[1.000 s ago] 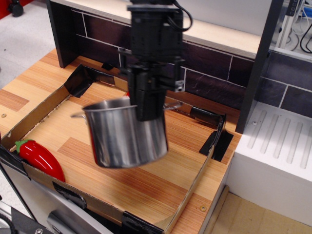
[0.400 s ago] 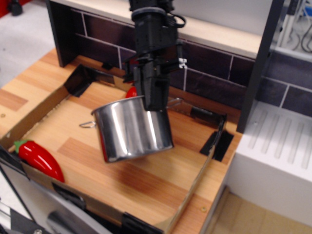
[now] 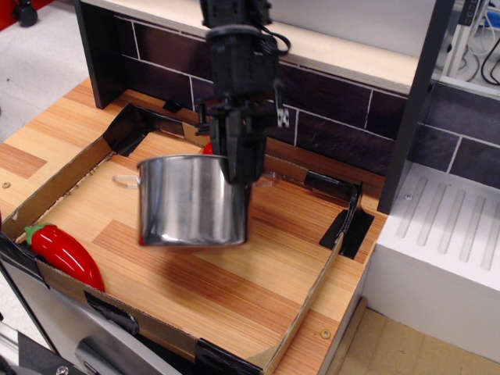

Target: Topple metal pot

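The metal pot (image 3: 191, 201) is shiny and cylindrical, with a wire loop handle on its left and another on its right. It hangs about upright above the wooden tray floor, slightly blurred, its shadow below it. My black gripper (image 3: 241, 168) comes down from above and is shut on the pot's rim at its right side. A small red toy (image 3: 208, 148) peeks out behind the pot, mostly hidden.
A red toy pepper (image 3: 64, 254) lies at the tray's front left corner. Low cardboard walls (image 3: 308, 301) ring the wooden floor. A dark tiled back wall (image 3: 344, 105) stands behind. A white ribbed drainer (image 3: 449, 234) sits to the right.
The pot, held by the rim, swung from tilted back to about upright and shifted left. The gripper moved slightly left and its wrist turned.
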You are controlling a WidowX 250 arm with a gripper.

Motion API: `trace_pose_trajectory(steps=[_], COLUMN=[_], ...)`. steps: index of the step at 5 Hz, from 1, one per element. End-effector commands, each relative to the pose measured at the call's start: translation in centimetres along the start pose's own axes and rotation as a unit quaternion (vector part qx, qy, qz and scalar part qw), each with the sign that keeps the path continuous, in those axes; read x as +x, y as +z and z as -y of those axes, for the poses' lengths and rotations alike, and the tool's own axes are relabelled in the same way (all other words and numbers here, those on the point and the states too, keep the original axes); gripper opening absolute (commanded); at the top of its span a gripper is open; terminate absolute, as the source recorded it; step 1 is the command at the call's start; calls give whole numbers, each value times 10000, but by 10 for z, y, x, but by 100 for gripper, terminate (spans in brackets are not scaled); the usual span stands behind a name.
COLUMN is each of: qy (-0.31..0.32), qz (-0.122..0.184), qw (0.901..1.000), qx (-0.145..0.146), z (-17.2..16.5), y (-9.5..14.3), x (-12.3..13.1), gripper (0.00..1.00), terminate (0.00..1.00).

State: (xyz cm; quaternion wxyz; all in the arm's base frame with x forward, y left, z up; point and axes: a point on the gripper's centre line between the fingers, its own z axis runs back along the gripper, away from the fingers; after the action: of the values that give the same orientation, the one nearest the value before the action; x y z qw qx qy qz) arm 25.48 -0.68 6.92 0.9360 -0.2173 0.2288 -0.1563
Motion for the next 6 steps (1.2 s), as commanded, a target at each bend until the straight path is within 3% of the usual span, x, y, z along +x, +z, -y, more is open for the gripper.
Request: trace_pose_trajectory(steps=[1,2,4,6], qy=[-577,-906,-1133,-815], qz=[1112,1485,1724,1645], qw=[9838,9714,9628,9696], qx=[1284,1617,1743,1617], z=[-11,-12,-4,-2], y=[39,43,40,32], x=[-14,-24,-33,-21], gripper=[100,100,100,100], terminate=[0,0,0,0])
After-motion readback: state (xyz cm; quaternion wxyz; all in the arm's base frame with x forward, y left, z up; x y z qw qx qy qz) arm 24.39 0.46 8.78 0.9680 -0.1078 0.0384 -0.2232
